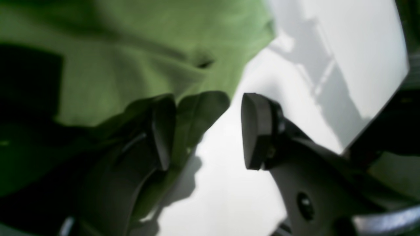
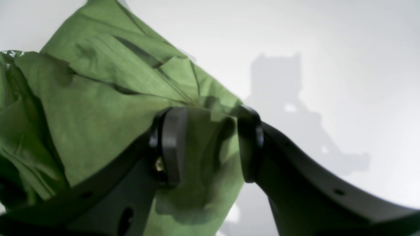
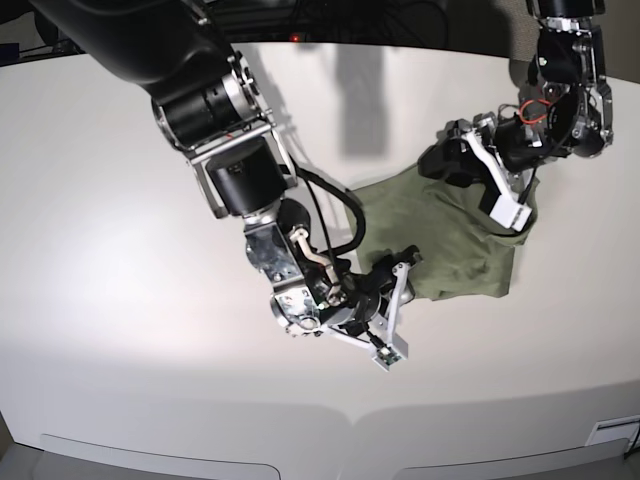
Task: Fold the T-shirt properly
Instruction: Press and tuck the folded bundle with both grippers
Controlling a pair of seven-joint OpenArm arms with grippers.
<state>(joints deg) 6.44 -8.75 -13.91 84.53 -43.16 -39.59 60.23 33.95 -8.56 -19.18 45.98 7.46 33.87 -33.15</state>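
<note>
The sage-green T-shirt lies bunched and wrinkled right of the table's middle. My right gripper is at its near-left edge. In the right wrist view its fingers stand apart, and a fold of the T-shirt fills the gap between them. My left gripper sits at the shirt's far-right edge. Its jaws are part open in the left wrist view, and a flap of the T-shirt lies against the inner side of one finger. The other finger is over bare table. A small white print shows at one edge.
The white table stretches wide to the left and front of the shirt. The right arm's bulky black links reach in from the back left. Both arms cast shadows on the table.
</note>
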